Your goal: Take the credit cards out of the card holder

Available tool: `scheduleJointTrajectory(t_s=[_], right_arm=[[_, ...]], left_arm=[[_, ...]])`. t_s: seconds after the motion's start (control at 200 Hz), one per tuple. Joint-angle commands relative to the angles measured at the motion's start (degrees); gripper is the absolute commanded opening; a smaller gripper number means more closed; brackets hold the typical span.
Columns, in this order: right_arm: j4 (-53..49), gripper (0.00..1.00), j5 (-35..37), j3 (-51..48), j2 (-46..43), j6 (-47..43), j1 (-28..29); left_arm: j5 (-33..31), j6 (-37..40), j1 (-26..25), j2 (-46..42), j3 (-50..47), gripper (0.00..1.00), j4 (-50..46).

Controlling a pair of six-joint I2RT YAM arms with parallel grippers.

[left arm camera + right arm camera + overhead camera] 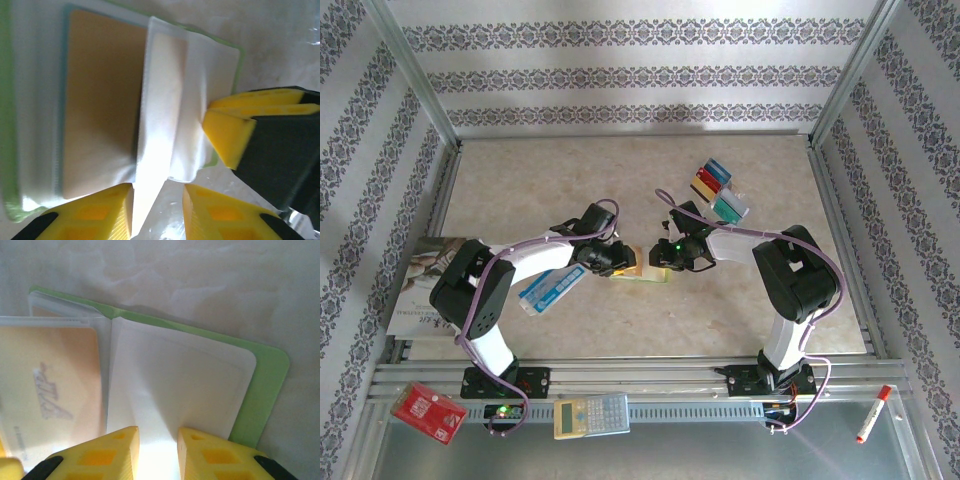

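- At the far left a printed booklet (420, 285) lies on the bench (620, 180), and a red board (428, 410) sits on the front rail
- A blue-and-white packet (550, 290) lies flat beside the left arm, with a calculator (592, 415) on the rail nearer the camera
- The left tool (623, 262) (157, 200) is at the left side of the card holder, and its yellow fingers straddle a white inner flap; I cannot tell whether it is pinching the flap or merely around it
- The card holder (645, 277) (100, 100) (260, 390) lies opened near the middle of the bench between the two tools, with its tan and white faces up and its green rim showing
- The right tool (665, 262) (157, 440) is part open at the card holder's right edge
- The credit cards (718, 190) lie fanned in a small pile on the bench behind the right arm, well apart from the holder
- A red-and-white marker (873, 413) lies at the front right
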Motion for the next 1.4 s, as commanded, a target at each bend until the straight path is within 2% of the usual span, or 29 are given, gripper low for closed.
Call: scheduleJointTrajectory(t_s=[0.0, 0.18, 0.335, 0.51, 0.724, 0.904, 1.059, 1.124, 1.259, 1.399], right_arm=[[0.3, 0.31, 1.5, -0.5, 3.7, 0.0, -0.2], [0.5, 0.30, 1.3, -0.6, 3.5, 0.2, -0.3], [1.2, 0.30, 1.3, -1.3, 1.5, 0.8, -0.9], [3.3, 0.30, 1.0, -3.5, -4.2, 2.4, -1.9], [3.5, 0.30, 5.5, -7.8, -12.8, 4.4, -4.5], [2.4, 0.30, 6.2, -8.5, -17.3, 4.1, -5.6], [1.1, 0.29, 7.1, -7.2, -21.0, 4.1, -4.1], [0.3, 0.29, 8.4, -6.1, -22.2, 4.1, -2.9], [-0.3, 0.29, 9.1, -3.7, -22.0, 4.8, -0.4], [-0.9, 0.25, 8.8, -1.6, -18.7, 5.5, 1.7]], left_arm=[[4.0, -0.1, -0.6, -2.7, -0.8, 0.33, 3.5], [7.8, -2.8, -0.6, -2.7, -2.5, 0.35, 10.0], [8.4, -4.4, -0.6, -0.9, -2.1, 0.36, 12.7], [9.6, -6.2, -0.9, 0.8, -1.7, 0.39, 15.5], [10.2, -6.9, -1.7, 2.8, -0.5, 0.41, 17.6], [11.3, -8.1, -2.0, 4.4, 0.4, 0.41, 20.6], [5.9, -4.7, -1.9, 1.3, 0.7, 0.43, 16.1], [5.9, -3.7, -1.7, 1.8, 1.2, 0.43, 15.0], [7.9, -4.7, -1.6, 4.2, 0.8, 0.36, 17.0], [4.8, -4.3, 0.7, 1.8, -1.0, 0.31, 15.3]])
